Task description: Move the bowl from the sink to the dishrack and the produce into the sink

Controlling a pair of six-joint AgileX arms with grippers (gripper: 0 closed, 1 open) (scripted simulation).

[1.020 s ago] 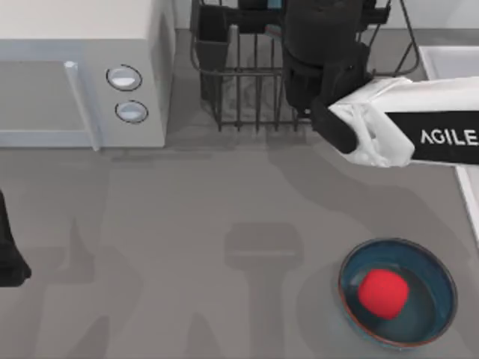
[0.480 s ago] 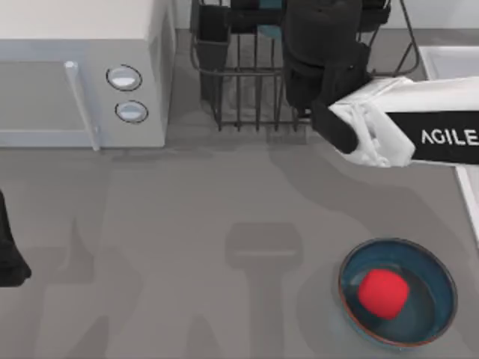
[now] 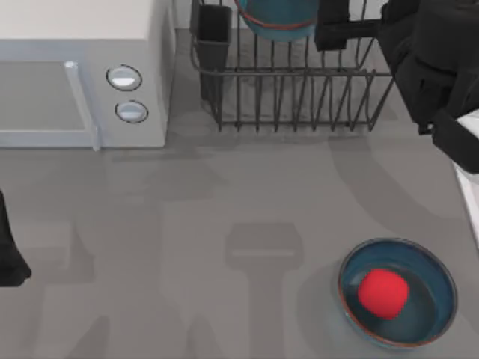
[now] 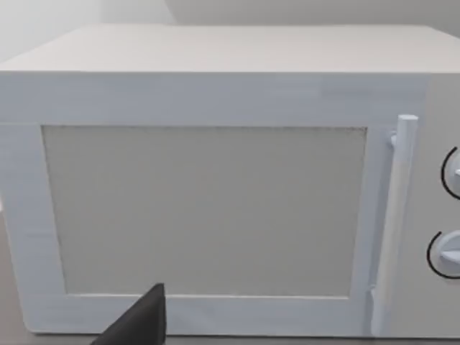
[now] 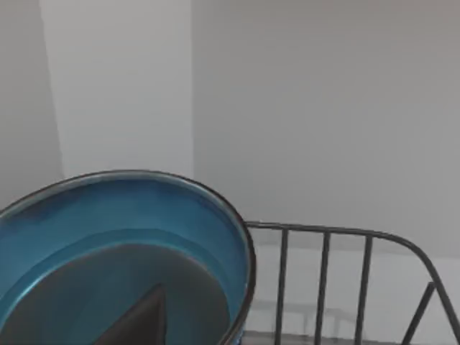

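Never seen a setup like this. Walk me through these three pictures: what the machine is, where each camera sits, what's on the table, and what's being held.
These are two robot arms at a grey table, in a computer simulation. One camera looks down from above; each arm also carries one on its wrist.

From above: a white microwave at the left, the dishrack at the back, and the bowl sitting in it. Near the front right, a shallow blue dish holds the red produce. The sink edge runs along the right side.

The right arm is beside the rack; its camera looks into the bowl. The left arm is parked at the left edge, facing the microwave.

Nothing is visibly held.
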